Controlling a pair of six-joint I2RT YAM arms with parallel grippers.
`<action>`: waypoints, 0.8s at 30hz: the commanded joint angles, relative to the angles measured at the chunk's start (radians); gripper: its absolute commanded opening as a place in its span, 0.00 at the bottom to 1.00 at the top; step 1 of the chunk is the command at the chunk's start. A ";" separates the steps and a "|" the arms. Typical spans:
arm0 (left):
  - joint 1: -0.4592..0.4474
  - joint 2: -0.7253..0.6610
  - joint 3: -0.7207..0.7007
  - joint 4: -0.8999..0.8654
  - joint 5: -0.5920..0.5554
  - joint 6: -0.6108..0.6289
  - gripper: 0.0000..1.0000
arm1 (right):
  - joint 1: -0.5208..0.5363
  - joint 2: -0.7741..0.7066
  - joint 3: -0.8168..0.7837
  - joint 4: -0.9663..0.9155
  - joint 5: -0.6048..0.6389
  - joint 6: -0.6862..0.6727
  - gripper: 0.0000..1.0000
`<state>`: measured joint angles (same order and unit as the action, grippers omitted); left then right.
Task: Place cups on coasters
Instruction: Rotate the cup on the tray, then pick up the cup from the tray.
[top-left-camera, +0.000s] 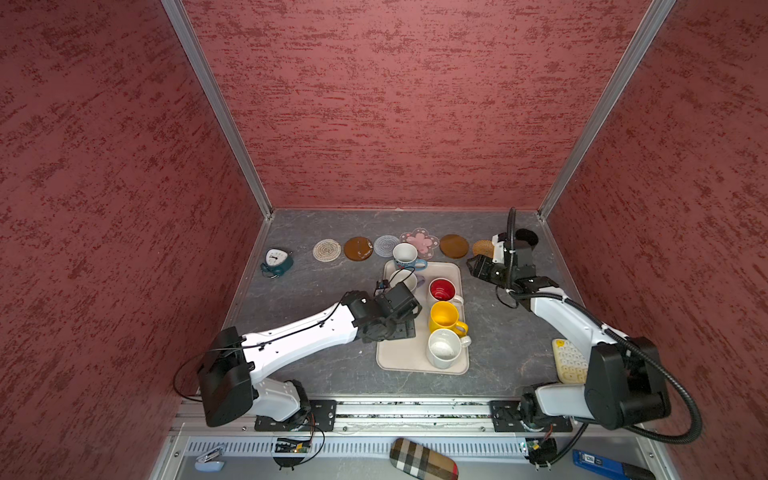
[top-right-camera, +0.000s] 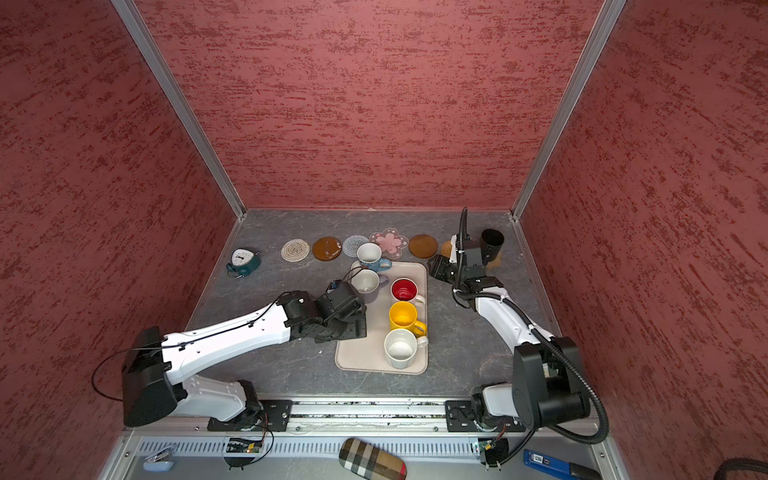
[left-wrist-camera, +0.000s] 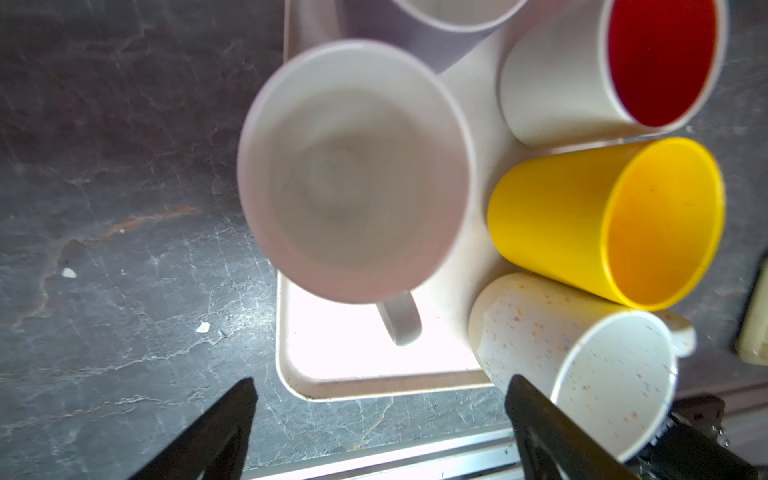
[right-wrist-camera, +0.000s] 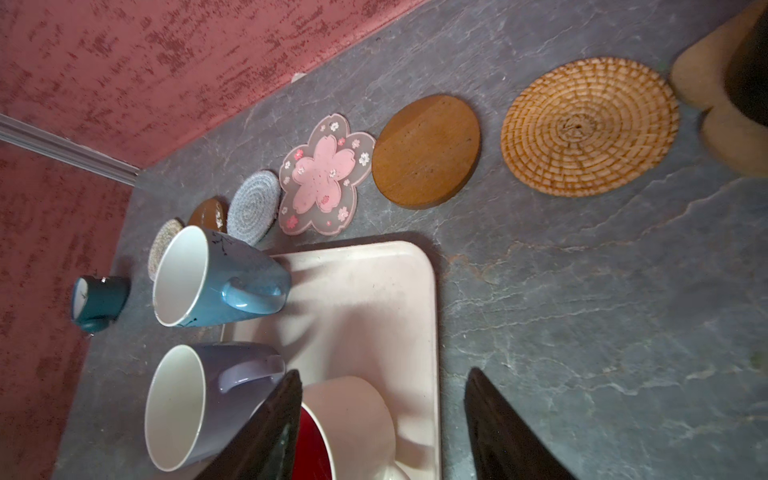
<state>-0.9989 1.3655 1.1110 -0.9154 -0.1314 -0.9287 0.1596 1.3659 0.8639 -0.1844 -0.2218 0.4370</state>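
Along the back lie several coasters, among them a pale spiral disc (top-left-camera: 326, 250), a pink flower (right-wrist-camera: 322, 176), a brown disc (right-wrist-camera: 426, 151) and a wicker disc (right-wrist-camera: 588, 126). A black cup (top-left-camera: 524, 239) stands on the tan scalloped coaster (right-wrist-camera: 706, 83). On the tray (top-left-camera: 399, 357) stand the blue-based cup (top-left-camera: 406, 255), lavender cup (right-wrist-camera: 208, 399), red-inside cup (top-left-camera: 442, 289), yellow cup (top-left-camera: 445, 316) and speckled white cup (top-left-camera: 444, 348). A plain white cup (left-wrist-camera: 353, 187) stands just ahead of my left gripper (left-wrist-camera: 380, 399), which is open and empty. My right gripper (right-wrist-camera: 384, 386) hangs open over the tray's right edge by the red-inside cup.
A small teal clock (top-left-camera: 276, 262) sits at the back left. A pale yellow keypad-like block (top-left-camera: 571, 361) lies under the right arm. Red walls close three sides. A plaid case (top-left-camera: 424, 459) and a blue tool (top-left-camera: 602, 463) lie below the front rail.
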 joint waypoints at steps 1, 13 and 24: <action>0.016 -0.080 0.063 -0.076 -0.003 0.095 0.99 | -0.003 0.003 0.080 -0.164 0.004 -0.093 0.62; 0.325 -0.254 0.055 -0.054 0.224 0.372 0.99 | 0.019 -0.063 0.076 -0.435 0.004 -0.200 0.70; 0.450 -0.227 -0.018 0.013 0.330 0.484 1.00 | 0.115 -0.087 -0.033 -0.370 -0.018 -0.198 0.72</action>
<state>-0.5568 1.1351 1.1023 -0.9417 0.1623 -0.4988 0.2470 1.2617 0.8402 -0.5747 -0.2333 0.2562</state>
